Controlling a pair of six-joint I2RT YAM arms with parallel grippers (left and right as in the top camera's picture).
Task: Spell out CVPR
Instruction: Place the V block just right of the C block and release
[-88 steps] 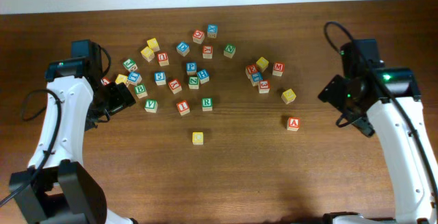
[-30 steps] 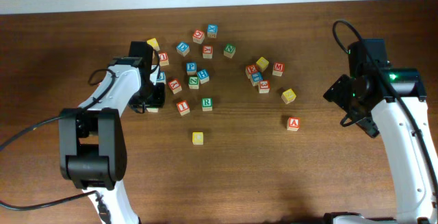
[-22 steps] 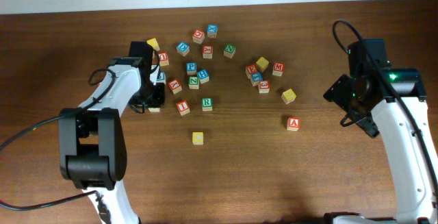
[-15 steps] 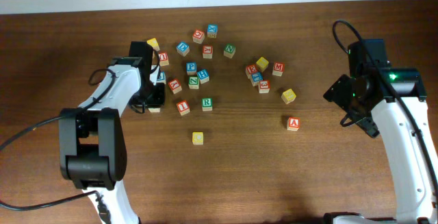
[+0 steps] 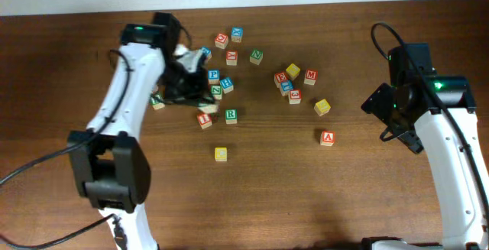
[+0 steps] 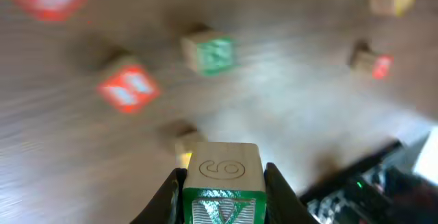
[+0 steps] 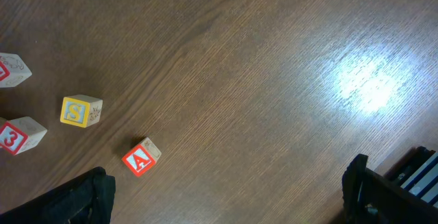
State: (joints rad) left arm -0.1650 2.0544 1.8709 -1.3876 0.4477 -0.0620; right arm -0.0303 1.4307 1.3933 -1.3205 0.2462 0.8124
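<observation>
Left hand point(image 6: 224, 195): closed on the green V point(image 6: 222, 171) and held above the counter point(image 5: 306, 196), over the cube cluster at about 10 o'clock from the green R point(image 5: 231, 115). Blue P point(image 5: 214, 75) lies at 11 o'clock of R, and yellow C point(image 5: 221, 154) sits alone at 6 o'clock of R. Right hand point(image 7: 229, 172): fingers spread wide, holding nothing, at the counter's 3 o'clock side, with red A point(image 7: 141, 158) nearby.
</observation>
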